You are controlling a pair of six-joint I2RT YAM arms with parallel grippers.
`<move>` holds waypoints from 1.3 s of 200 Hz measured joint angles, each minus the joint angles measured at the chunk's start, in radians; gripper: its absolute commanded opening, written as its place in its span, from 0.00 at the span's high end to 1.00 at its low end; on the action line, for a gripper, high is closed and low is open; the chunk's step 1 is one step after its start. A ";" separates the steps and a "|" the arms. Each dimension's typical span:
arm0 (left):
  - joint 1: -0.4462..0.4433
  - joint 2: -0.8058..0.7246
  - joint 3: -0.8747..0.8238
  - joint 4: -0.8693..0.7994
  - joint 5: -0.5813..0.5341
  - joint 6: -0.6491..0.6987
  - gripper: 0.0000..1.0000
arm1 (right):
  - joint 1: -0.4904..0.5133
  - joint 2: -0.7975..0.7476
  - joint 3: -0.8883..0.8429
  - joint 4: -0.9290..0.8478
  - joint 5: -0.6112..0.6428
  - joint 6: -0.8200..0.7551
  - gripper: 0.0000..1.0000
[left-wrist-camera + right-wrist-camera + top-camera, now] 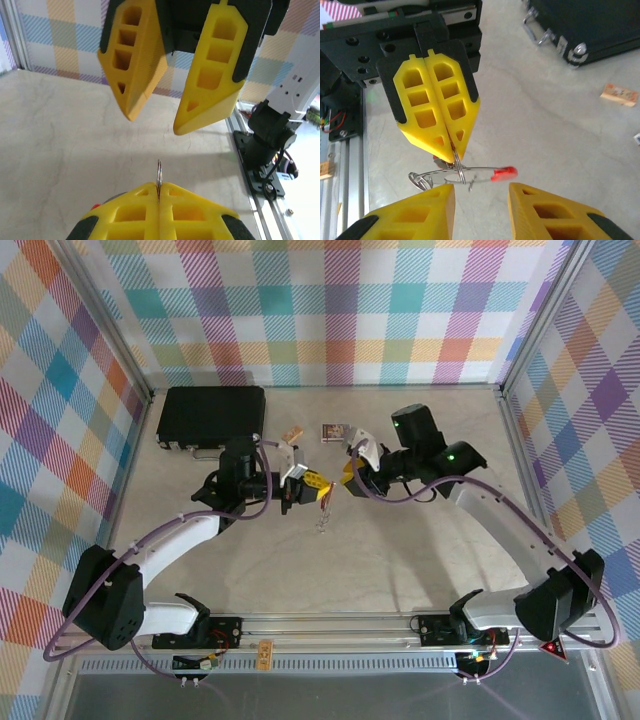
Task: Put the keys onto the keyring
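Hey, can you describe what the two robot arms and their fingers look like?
The left arm and the right arm both have white links with black joints and bases. A purple cable loops along each. The fingers are yellow wedges with rectangular cut-outs, backed in black. Small green lights glow on the right arm's black joints.
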 measured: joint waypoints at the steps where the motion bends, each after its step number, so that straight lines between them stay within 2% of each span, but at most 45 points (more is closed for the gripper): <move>1: 0.000 0.000 0.000 -0.003 -0.001 0.003 1.00 | 0.000 0.001 0.000 -0.001 0.000 -0.001 0.66; 65: -0.012 -0.001 0.006 -0.087 -0.005 0.060 1.00 | 0.034 0.086 0.048 -0.075 0.003 -0.046 0.66; 126: -0.015 -0.001 0.006 -0.089 -0.003 0.061 1.00 | 0.047 0.108 0.051 -0.092 0.003 -0.055 0.71; 171: -0.015 -0.001 0.006 -0.092 -0.007 0.061 1.00 | 0.055 0.128 0.067 -0.111 -0.001 -0.055 0.81; 196: -0.015 -0.001 0.006 -0.098 -0.019 0.061 1.00 | 0.060 0.142 0.076 -0.130 -0.005 -0.061 1.00; 223: -0.015 -0.001 0.006 -0.109 -0.023 0.060 1.00 | 0.065 0.144 0.077 -0.142 -0.008 -0.071 1.00; 242: -0.015 -0.002 0.006 -0.107 -0.026 0.058 0.87 | 0.065 0.143 0.077 -0.138 -0.007 -0.070 1.00; 260: -0.015 -0.014 0.005 -0.090 -0.043 0.050 0.79 | 0.065 0.124 0.054 -0.097 -0.003 -0.067 1.00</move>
